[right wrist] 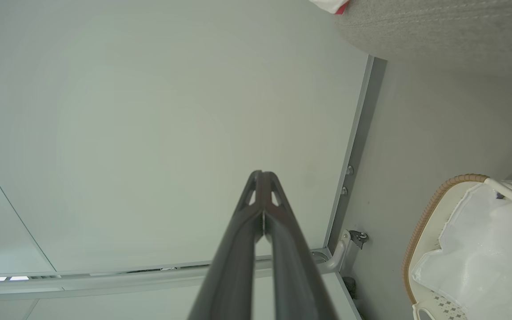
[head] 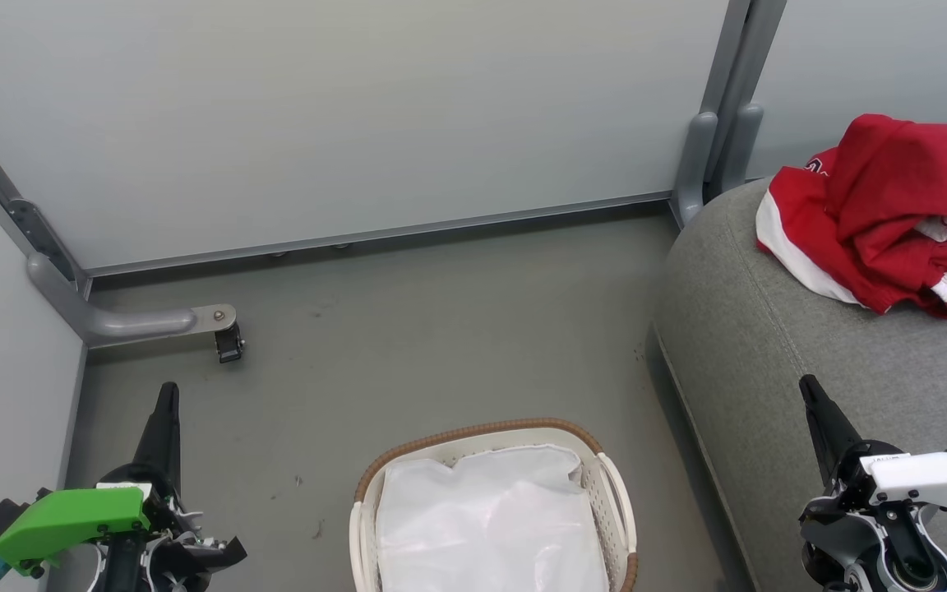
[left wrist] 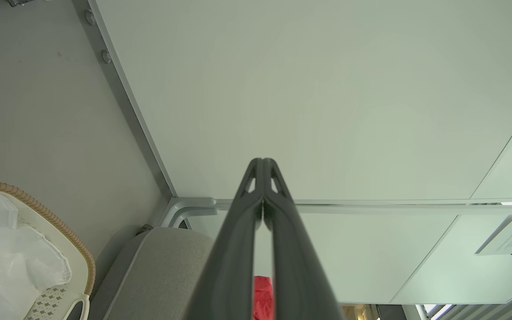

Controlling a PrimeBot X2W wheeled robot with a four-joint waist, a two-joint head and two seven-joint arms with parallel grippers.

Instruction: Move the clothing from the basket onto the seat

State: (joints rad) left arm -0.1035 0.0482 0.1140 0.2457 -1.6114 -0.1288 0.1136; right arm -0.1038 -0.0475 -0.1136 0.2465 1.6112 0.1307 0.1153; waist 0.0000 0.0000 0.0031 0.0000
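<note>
Both closed, empty — left gripper (left wrist: 262, 166), right gripper (right wrist: 262, 178) — clothing (head: 893, 205) heaped on seat (head: 769, 329) in head view, wrist-view slivers.

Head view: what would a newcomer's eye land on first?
The red clothing heaped on the grey seat at upper right stands out most against the pale room. Next comes the basket at bottom centre, holding a white liner sheet with no red garment visible in it. The left tool and right tool flank it, both shut and empty.
</note>
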